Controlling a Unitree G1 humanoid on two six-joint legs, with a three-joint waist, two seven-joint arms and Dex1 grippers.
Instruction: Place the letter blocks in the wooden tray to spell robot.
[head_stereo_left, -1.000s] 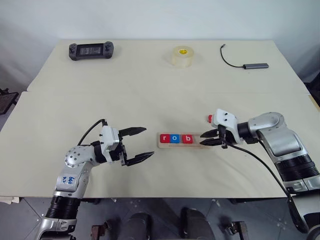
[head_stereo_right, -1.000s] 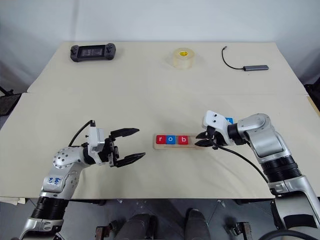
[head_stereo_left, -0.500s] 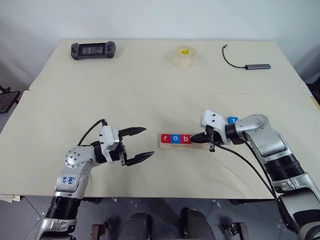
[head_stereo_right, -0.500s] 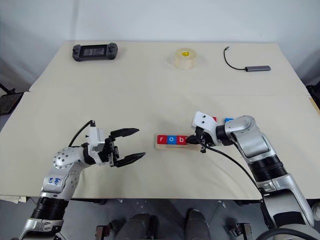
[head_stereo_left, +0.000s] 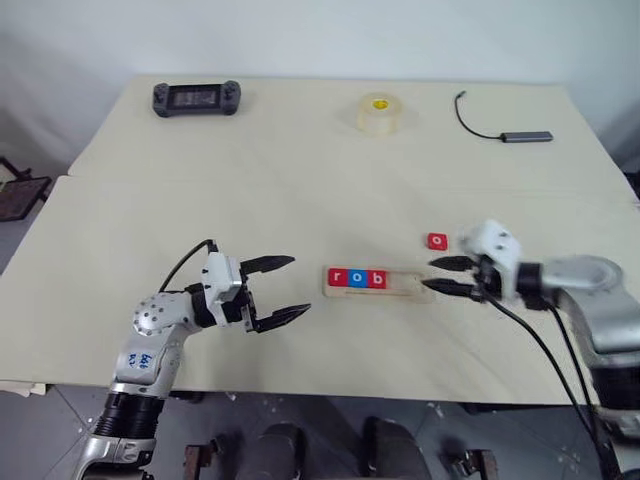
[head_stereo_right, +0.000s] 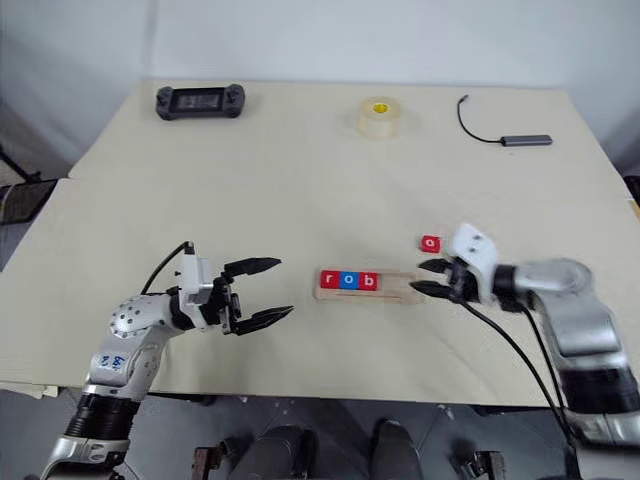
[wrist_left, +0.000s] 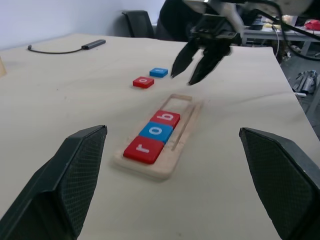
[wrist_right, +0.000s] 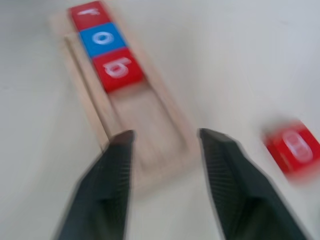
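Observation:
The wooden tray (head_stereo_left: 402, 283) lies at the table's front centre. Its left part holds a red r (head_stereo_left: 336, 278), a blue o (head_stereo_left: 356, 278) and a red b (head_stereo_left: 376, 279), and its right part is bare. A loose red o block (head_stereo_left: 437, 241) lies just behind the tray's right end. Beside it is a blue block (wrist_left: 159, 72), seen in the left wrist view. My right gripper (head_stereo_left: 430, 275) is open and empty just off the tray's right end, pointing at it. My left gripper (head_stereo_left: 300, 285) is open and empty a little left of the tray.
Along the far edge lie a black game controller (head_stereo_left: 196, 98), a tape roll (head_stereo_left: 379, 112) and a cable with a grey hub (head_stereo_left: 526, 135). A seam (head_stereo_left: 250, 180) runs across the table behind the tray.
My right gripper, shut against the b block half a second ago, has drawn back to the right off the tray and opened. The left gripper has stayed put. The camera has shifted slightly.

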